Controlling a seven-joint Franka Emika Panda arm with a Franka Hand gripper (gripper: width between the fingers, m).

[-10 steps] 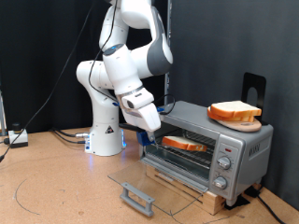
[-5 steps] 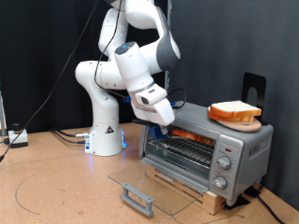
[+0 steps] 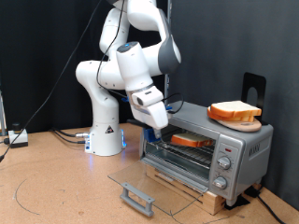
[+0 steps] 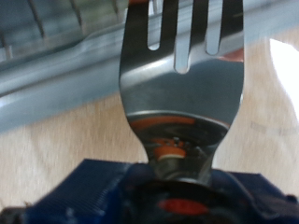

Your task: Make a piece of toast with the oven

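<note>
The oven (image 3: 234,154) stands at the exterior view's right with its glass door (image 3: 154,182) folded down flat. The piece of toast (image 3: 192,140) lies on the rack inside the open mouth. My gripper (image 3: 161,127) hangs at the oven's left front corner, just left of the toast and pointing down towards it. In the wrist view a metal fork (image 4: 182,84) sticks out of the blue fingers (image 4: 103,191), its tines aimed at blurred grey metal (image 4: 56,65). Whether the tines touch the toast is hidden.
A thicker pile of bread slices (image 3: 234,112) sits on a wooden plate on the oven's roof. The door's grey handle (image 3: 137,198) juts out over the wooden table. The robot's base (image 3: 105,138) stands left of the oven, with cables (image 3: 65,137) beside it.
The gripper has shifted slightly at the oven mouth. The toast has moved towards the oven's front.
</note>
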